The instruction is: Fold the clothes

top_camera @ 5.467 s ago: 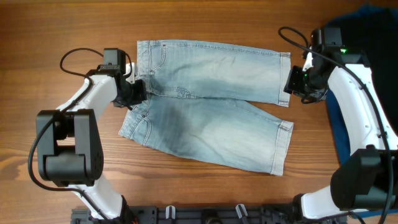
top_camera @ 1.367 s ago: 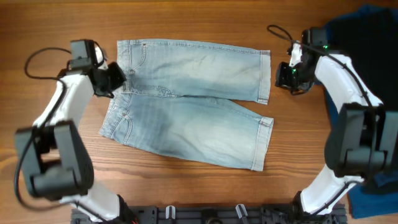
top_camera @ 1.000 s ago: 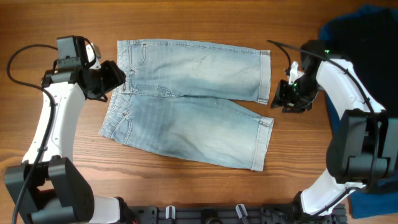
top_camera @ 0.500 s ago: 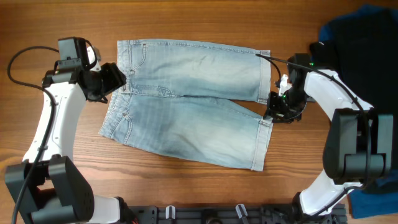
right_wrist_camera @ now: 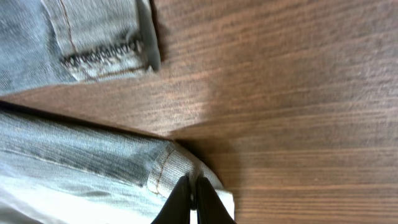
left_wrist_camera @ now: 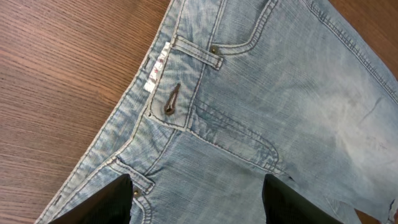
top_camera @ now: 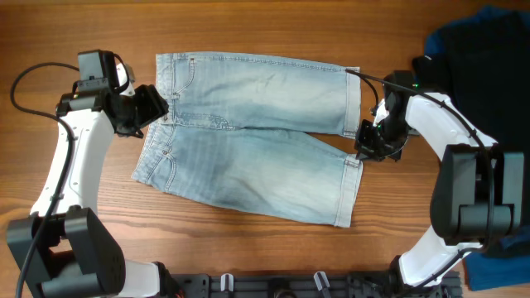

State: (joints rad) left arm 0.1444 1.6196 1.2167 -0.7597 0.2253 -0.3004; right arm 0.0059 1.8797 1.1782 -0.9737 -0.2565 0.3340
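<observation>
Two claws: sitting at opposite ends of the denim shorts [top_camera: 257, 132]
Denim shorts: lying flat on the bench [top_camera: 265, 25], waistband pointing left, both legs pointing right
Left claw [top_camera: 154, 108]: standing wide, fingers [left_wrist_camera: 106, 199] hovering well above the waistband near the fly; contact not showing
Right claw [top_camera: 369, 149]: pinching shut on the hem corner of the near leg
Dark blue garment [top_camera: 489, 50]: lying at the bench's right edge, apart from the denim shorts

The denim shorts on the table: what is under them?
Only the wooden table shows around the denim shorts, which lie spread flat on it. The cloth covers whatever is directly beneath, so nothing more can be told.
</observation>
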